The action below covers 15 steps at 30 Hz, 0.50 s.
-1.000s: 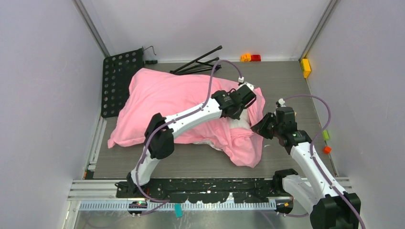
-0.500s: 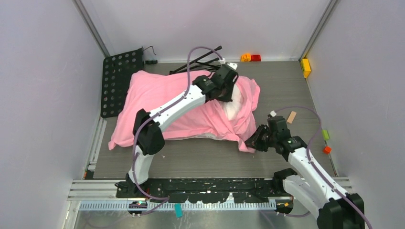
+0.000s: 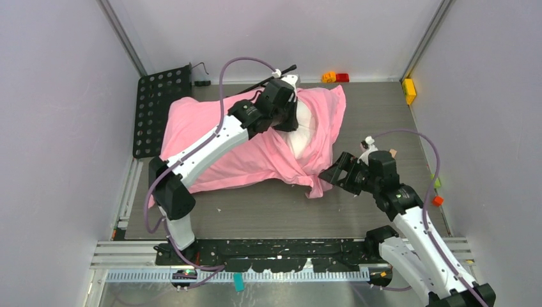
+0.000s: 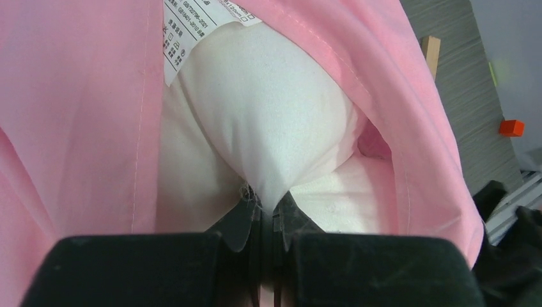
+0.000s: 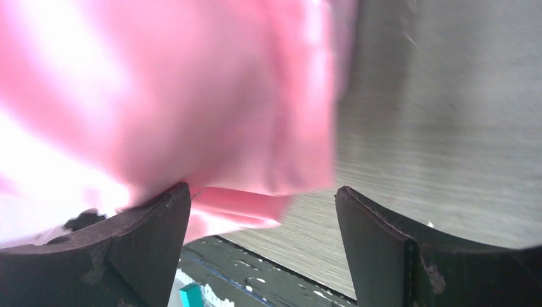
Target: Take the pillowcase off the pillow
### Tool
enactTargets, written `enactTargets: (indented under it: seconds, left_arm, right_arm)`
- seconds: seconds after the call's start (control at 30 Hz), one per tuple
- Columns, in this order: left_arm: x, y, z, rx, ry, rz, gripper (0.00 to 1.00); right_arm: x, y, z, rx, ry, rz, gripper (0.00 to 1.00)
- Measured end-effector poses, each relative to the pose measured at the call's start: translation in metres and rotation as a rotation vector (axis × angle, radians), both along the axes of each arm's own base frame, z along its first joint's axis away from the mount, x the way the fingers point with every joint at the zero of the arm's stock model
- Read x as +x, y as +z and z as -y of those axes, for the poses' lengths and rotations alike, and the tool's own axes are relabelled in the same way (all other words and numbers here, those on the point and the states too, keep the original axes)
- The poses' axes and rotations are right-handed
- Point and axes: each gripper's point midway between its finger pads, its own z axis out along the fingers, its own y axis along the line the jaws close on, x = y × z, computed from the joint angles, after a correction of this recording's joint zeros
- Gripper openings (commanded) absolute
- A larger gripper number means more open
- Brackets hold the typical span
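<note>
Pillowcase [image 3: 211,141], mid-table, mouth at 3 o'clock, partly off: our left gripper [image 4: 263,211] pinched tight on the bared pillow [image 4: 268,115] corner, right gripper [image 5: 259,195] wide apart, gripping nothing, at the 4 o'clock hem; next, we judge, clamp hem and pull.

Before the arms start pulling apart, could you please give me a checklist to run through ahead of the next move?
1. Left gripper shut on the pillow: ok.
2. Only white fabric in that pinch, no pillowcase: ok in the left wrist view.
3. Pillow end exposed at the pillowcase opening: ok.
4. Right gripper holding the pillowcase: not ok, jaws wide open.
5. Pink fold deep enough between the right fingers to close on: cannot tell, view blurred.
</note>
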Motion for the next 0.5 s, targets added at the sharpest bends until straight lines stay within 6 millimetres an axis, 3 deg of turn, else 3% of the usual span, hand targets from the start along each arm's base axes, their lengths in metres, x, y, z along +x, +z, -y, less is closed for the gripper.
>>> enactTargets:
  seconds: [0.13, 0.27, 0.43, 0.5]
  left_arm:
    - [-0.005, -0.013, 0.001, 0.011, -0.017, -0.028, 0.00]
    - [-0.006, -0.014, 0.002, 0.010, -0.024, -0.033, 0.00]
    - [-0.008, -0.011, 0.000, 0.014, -0.029, -0.028, 0.00]
    - [-0.009, -0.008, -0.002, 0.014, -0.031, -0.023, 0.00]
  right_arm:
    - [0.006, 0.050, -0.014, 0.056, 0.097, 0.162, 0.90]
    - [0.006, 0.060, -0.021, 0.062, 0.166, 0.202, 0.81]
    - [0.005, 0.052, -0.025, 0.050, 0.218, 0.186, 0.50]
    - [0.003, 0.054, -0.028, 0.059, 0.238, 0.193, 0.26]
